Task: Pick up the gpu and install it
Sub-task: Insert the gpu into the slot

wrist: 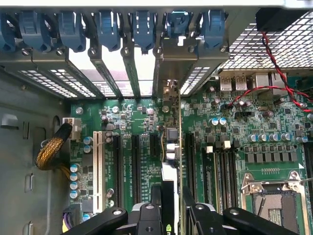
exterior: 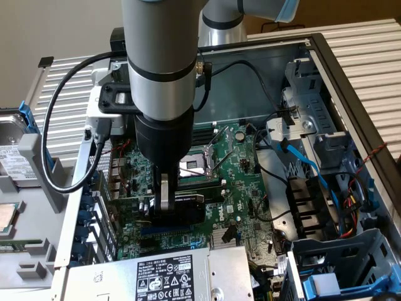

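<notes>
Grey and bulky, the arm (exterior: 160,56) stands closest to the lens in the upper middle of the exterior view, reaching down into the open case (exterior: 232,100), which lies on a ribbed table (exterior: 376,44). At that view's far left a hard drive (exterior: 12,153) sits outside the case, and a black cable (exterior: 59,144) loops down beside it from the wrist.

In the middle of the frame the tool (exterior: 164,195) hangs low over the motherboard (exterior: 241,169). It is closed partway, pinching the gpu (exterior: 188,198), which stands on edge just left of the CPU socket (exterior: 197,166). Below it, at the lower edge, lies the power supply (exterior: 163,279) with its black label. Further right a blue cable (exterior: 307,166) runs toward a drive cage (exterior: 338,257) in the lower right corner.

In the wrist view the black fingers (wrist: 146,218) press on either face of the gpu (wrist: 169,147). The card is seen edge-on among the black slots (wrist: 134,156) of the motherboard (wrist: 234,132), its bracket end pointing toward the row of blue latches (wrist: 105,24). Whether it is seated in a slot I cannot tell.
</notes>
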